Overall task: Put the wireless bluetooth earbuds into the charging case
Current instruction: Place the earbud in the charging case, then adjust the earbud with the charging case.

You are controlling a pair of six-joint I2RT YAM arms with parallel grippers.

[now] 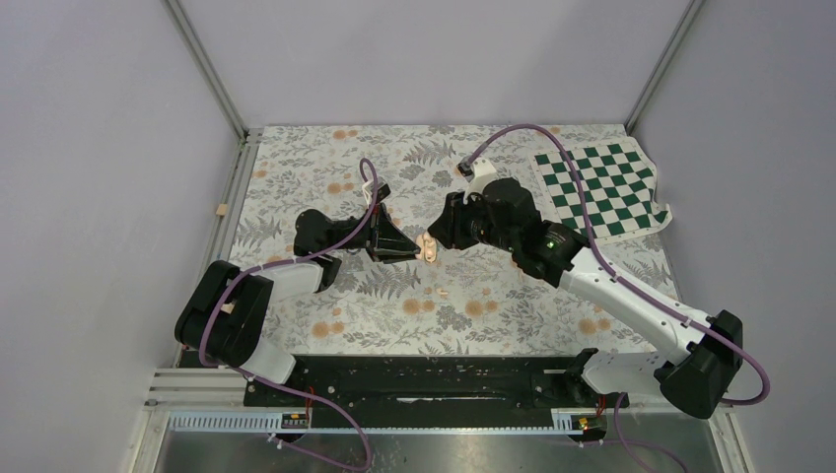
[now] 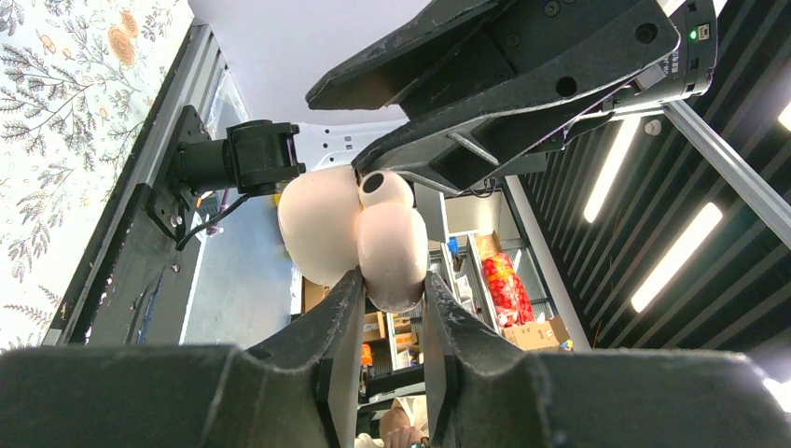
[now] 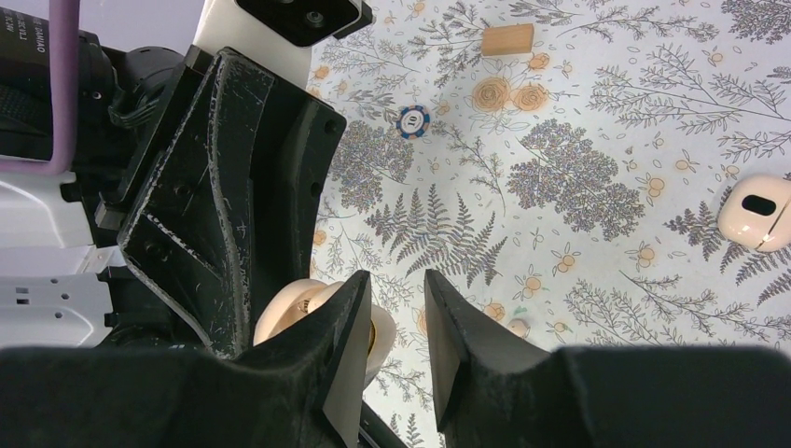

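My left gripper [image 2: 392, 282] is shut on the charging case [image 2: 395, 250], a pale peach-pink case held up off the table, its lid [image 2: 317, 224] hanging open to the left. One earbud [image 2: 385, 189], with a dark oval spot, sits at the case's top edge, just under the right gripper's fingers [image 2: 485, 140]. In the top view both grippers meet mid-table at the case [image 1: 427, 246]. My right gripper [image 3: 394, 280] stands open with only table showing between its fingers; the case [image 3: 284, 317] lies behind its left finger. Another earbud [image 3: 757, 211] lies on the table [image 1: 443, 292].
A tan block [image 3: 508, 39] lies near the left wall [image 1: 221, 209]. A dark round chip [image 3: 412, 119] lies on the floral cloth. A green checkered cloth [image 1: 601, 187] covers the back right corner. Metal frame posts and walls bound the table.
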